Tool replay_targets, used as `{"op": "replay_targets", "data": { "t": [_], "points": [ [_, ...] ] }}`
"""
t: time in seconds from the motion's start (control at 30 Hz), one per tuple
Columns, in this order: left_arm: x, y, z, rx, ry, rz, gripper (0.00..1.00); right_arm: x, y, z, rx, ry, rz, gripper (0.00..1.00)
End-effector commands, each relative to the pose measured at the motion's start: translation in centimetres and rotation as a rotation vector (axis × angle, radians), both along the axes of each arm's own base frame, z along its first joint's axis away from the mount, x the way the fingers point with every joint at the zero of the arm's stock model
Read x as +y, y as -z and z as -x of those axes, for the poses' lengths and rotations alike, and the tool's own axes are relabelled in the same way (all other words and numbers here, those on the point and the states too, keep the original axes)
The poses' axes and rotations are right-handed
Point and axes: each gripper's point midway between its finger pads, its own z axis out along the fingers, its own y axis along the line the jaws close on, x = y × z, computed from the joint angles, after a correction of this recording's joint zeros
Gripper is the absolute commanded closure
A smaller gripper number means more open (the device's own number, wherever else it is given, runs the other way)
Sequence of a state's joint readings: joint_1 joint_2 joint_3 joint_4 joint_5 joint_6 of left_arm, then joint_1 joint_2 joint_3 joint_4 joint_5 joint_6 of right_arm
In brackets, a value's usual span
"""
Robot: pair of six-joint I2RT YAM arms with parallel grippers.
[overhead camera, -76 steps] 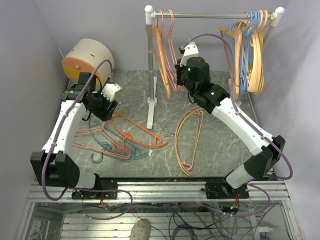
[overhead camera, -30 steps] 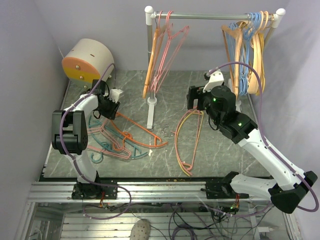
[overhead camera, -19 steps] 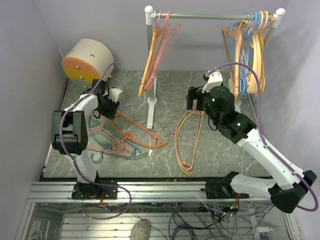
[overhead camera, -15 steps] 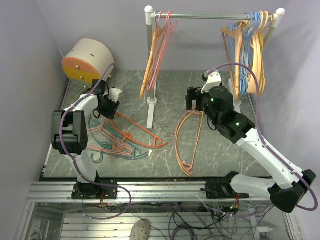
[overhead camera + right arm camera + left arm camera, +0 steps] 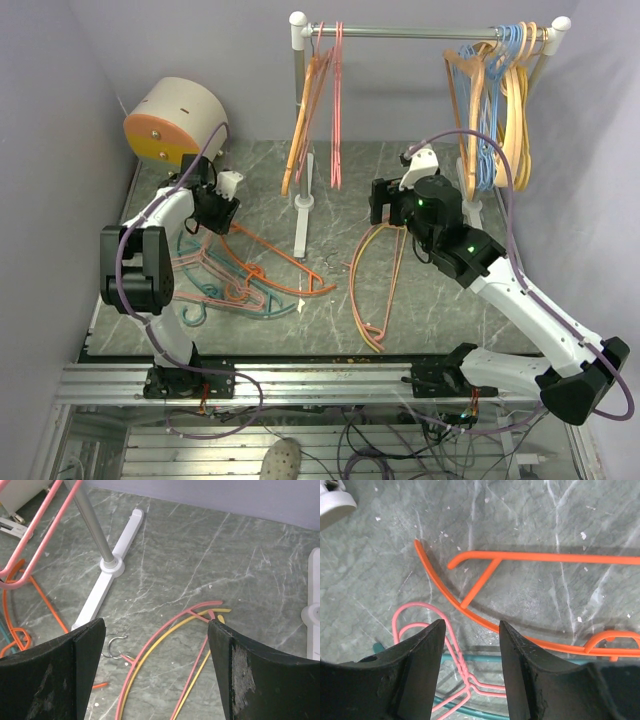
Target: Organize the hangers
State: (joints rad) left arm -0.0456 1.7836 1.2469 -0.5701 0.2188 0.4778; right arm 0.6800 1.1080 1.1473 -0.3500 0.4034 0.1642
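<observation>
A grey marble table [image 5: 430, 312] carries a clothes rack [image 5: 420, 32]. At the rack's left end hang an orange and some pink hangers [image 5: 337, 110], and at its right end a light-blue and tan bunch [image 5: 495, 100]. More hangers lie flat: a pink, orange and teal heap [image 5: 240, 285] at the left, and a pink and yellow pair [image 5: 353, 272] near the middle. The left gripper [image 5: 471, 625] hovers over the heap, jaws apart and empty. The right gripper [image 5: 156, 625], above the pair's far end, gapes wide and holds nothing.
</observation>
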Motion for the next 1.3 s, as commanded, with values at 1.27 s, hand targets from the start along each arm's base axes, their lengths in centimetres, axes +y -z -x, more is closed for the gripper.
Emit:
{"op": "replay_targets", "data": {
  "t": [1.27],
  "points": [
    [2.0,1.7,-0.6,0.003,-0.046,-0.049,0.47,0.2,1.2,-0.2,0.014,-0.007,0.014,0.16]
  ]
}}
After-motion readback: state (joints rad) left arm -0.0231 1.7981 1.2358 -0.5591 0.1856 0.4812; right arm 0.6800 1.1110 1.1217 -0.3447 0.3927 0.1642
